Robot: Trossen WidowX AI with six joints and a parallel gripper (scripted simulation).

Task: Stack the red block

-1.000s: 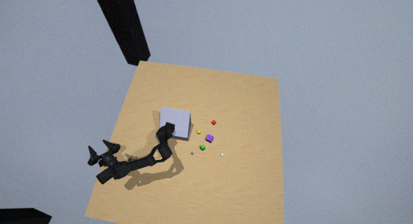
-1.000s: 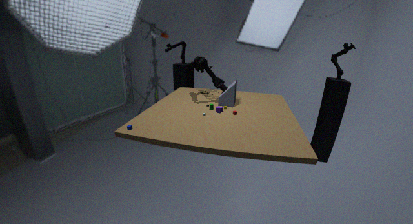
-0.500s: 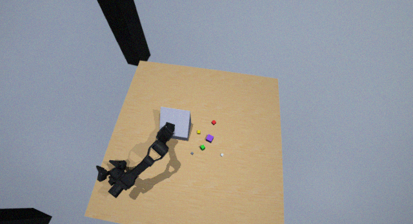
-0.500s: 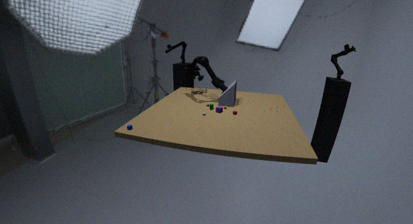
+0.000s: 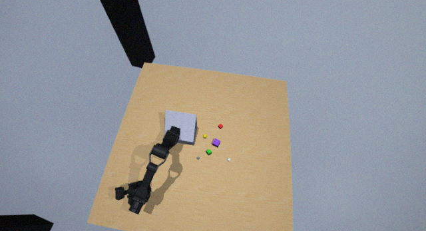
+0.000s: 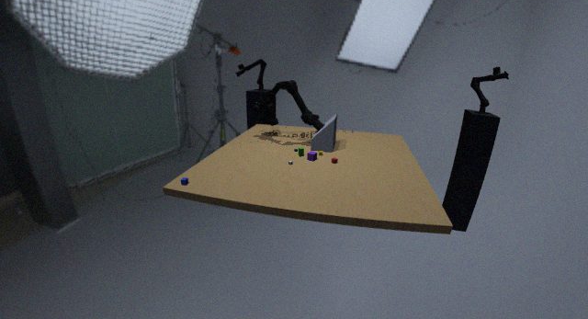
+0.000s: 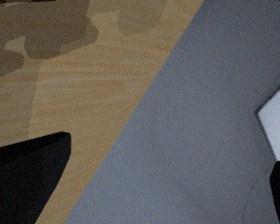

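Observation:
The red block (image 5: 220, 126) (image 6: 334, 160) sits on the table, apart from the other blocks. The green tower (image 5: 209, 152) (image 6: 300, 152) stands upright, taller than it is wide, with nothing on top. My gripper (image 5: 125, 188) (image 7: 176, 160) is open and empty, near the table's left edge in the top view, far from both. In the exterior view its fingers are hard to make out against a dark pillar. The wrist view shows neither the red block nor the green tower.
A purple block (image 5: 216, 142) (image 6: 312, 155) lies between the red block and green tower. Yellow (image 5: 205, 136) (image 6: 321, 153), white (image 5: 229, 160) (image 6: 290, 163) and grey (image 5: 198, 158) (image 6: 296, 150) blocks lie around them. The arm rises by a grey wedge (image 5: 186, 121) (image 6: 327, 137). A blue block (image 6: 185, 181) sits near a table corner.

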